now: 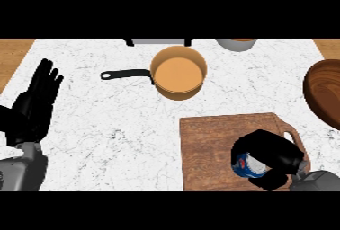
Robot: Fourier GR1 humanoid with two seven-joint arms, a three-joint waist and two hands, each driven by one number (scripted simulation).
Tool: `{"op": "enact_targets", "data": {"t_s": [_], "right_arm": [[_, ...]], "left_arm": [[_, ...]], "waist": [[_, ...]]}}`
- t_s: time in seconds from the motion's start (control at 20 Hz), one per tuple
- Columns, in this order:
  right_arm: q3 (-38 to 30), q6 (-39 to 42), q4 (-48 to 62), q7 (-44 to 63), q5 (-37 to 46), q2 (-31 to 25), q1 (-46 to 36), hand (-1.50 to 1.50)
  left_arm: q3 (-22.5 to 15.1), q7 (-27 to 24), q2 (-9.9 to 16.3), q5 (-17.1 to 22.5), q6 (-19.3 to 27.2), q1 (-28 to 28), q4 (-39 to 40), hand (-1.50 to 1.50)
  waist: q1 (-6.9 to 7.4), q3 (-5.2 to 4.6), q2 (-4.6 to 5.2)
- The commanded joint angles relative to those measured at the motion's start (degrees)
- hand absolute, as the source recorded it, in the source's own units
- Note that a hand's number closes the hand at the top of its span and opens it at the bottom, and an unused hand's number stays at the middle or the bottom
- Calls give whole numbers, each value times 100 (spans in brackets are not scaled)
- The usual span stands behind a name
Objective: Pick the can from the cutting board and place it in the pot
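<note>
Both hands show: the right hand (269, 152) is curled round the can (249, 165) (blue and white, mostly hidden under the fingers) on the cutting board (209, 152). The left hand (36, 101) rests open at the left edge, fingers straight. The pot (177, 72) sits well apart, farther back on the counter (100, 130).

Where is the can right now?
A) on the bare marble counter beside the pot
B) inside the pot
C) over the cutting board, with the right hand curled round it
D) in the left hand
C. The blue and white can shows between the curled fingers of the right hand over the cutting board; the pot holds nothing, and the left hand rests open at the view's left.
</note>
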Motion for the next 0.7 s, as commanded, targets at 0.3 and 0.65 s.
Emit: {"op": "enact_targets", "data": {"t_s": [0.3,0.65], "right_arm": [[-126,-203,147,-881,446,-101,263,150],[1331,-385,108,2860,854,2576,-592,150]], "left_arm": [[-162,21,-302,-333,59,156,-148,0],[-143,21,-188,-31,-246,-22,-46,0]], "waist": [[-13,6,1],[413,-25,24]]}}
